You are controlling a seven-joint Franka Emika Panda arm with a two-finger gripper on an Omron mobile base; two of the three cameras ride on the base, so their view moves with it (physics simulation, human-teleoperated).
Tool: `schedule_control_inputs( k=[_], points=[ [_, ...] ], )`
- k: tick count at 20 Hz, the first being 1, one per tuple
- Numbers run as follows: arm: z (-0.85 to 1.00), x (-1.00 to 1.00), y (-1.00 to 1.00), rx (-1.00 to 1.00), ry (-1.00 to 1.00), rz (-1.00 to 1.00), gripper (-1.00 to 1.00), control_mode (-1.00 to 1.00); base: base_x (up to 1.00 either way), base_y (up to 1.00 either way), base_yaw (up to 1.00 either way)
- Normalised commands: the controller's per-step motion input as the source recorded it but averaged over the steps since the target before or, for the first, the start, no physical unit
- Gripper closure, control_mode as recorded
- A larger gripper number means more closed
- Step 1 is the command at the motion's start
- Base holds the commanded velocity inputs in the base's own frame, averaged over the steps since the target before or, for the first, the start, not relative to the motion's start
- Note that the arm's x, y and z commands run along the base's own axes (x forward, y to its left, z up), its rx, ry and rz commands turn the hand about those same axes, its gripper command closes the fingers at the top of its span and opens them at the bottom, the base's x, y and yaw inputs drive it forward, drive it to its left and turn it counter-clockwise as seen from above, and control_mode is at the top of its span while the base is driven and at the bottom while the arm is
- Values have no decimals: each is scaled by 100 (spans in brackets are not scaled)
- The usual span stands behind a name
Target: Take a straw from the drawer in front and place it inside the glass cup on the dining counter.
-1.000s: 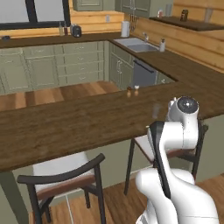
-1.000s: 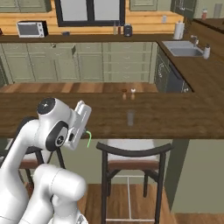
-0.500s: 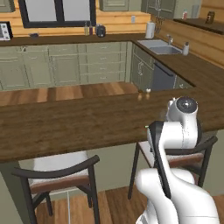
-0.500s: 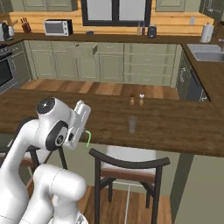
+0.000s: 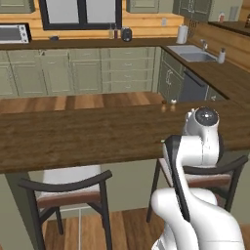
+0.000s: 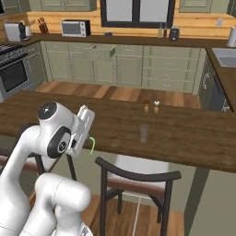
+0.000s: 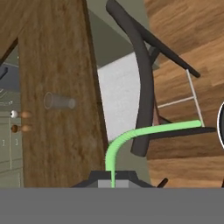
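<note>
My gripper point(image 6: 88, 144) hangs above and in front of the near edge of the dining counter point(image 6: 193, 138), shut on a green bent straw point(image 6: 92, 144). In the hand view the straw point(image 7: 135, 133) rises from between the fingertips of the gripper point(image 7: 113, 178) and bends off to the right, over a chair seat. The clear glass cup point(image 6: 144, 132) stands upright on the counter, to the right of the gripper and further in from the edge; it also shows as the glass cup point(image 7: 59, 101) on the dark wood counter point(image 7: 57, 52). The drawer point(image 6: 102, 52) stands pulled out in the far cabinet row.
Salt and pepper shakers point(image 6: 151, 106) stand behind the cup. A black-framed chair point(image 6: 138, 177) is tucked under the counter right of the gripper; two chairs point(image 5: 68, 190) point(image 5: 210, 171) flank the arm. A stove point(image 6: 14, 73) is at far left, a sink point(image 5: 197, 56) at back right.
The whole scene has slid sideways in both base views, so the base has moved along the counter. The arm keeps its pose with the straw still in the gripper.
</note>
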Motion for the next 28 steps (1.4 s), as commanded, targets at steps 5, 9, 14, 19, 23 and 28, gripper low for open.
schedule_control_inputs(
  k=[5, 9, 14, 19, 23, 28],
  points=[
    [-1, 44, -26, 0, 1, 9, 100, -100, 30, -13, 8],
    [0, 70, -55, -21, 23, 10, 100, -100, 0, 0, 0],
    [10, 42, -35, -51, 38, 3, 100, -100, 0, 0, 0],
    [47, 10, -17, -52, 36, 0, 100, -100, 0, 0, 0],
    [48, 36, -16, -20, 25, 0, 100, -100, 0, 0, 0],
    [14, 44, -30, -19, 31, 0, 100, -100, 0, 0, 0]
  ],
)
